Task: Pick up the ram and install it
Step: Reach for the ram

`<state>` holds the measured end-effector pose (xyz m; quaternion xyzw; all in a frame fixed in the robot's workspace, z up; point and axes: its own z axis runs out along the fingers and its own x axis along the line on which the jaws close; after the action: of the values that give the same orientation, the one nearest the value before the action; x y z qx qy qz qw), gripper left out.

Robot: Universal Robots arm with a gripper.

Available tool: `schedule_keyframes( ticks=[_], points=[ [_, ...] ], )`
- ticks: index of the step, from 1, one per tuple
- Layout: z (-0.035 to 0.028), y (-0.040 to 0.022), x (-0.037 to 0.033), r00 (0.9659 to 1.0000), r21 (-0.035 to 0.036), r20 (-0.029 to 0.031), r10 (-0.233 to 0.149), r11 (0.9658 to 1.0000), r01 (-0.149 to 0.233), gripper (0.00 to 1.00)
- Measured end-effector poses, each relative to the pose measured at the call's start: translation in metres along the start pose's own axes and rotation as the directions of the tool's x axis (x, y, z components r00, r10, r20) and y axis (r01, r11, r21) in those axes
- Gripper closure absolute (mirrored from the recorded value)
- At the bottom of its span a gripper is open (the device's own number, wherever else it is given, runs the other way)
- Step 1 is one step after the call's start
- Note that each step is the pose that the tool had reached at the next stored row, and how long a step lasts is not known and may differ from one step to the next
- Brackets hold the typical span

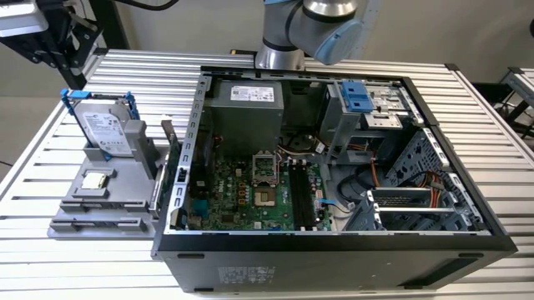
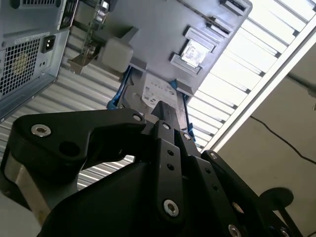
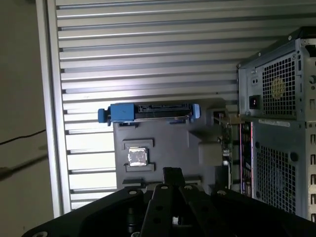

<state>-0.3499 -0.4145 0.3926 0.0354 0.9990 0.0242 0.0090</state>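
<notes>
Our gripper (image 3: 170, 172) hangs over the grey parts holder (image 3: 168, 143), fingers pinched closed on nothing. We reckon the holder props parts upright for easy grabs. The motherboard slots (image 1: 302, 194) look empty.

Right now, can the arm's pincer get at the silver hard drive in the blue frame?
Probably yes: the blue-framed silver hard drive stands upright on the grey holder, top edge uncovered, pincer nearby.

Silver arm (image 1: 281, 53) with blue caps; black, screw-studded tool (image 3: 171, 174).
</notes>
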Motion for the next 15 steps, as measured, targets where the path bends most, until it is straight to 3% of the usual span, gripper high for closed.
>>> schedule_keyframes(
  ticks=[15],
  points=[
    [-0.0013, -0.0281, -0.003, 1.0, 0.0006, -0.0081, 0.0, 1.0, 0.0, 1.0]
  ],
)
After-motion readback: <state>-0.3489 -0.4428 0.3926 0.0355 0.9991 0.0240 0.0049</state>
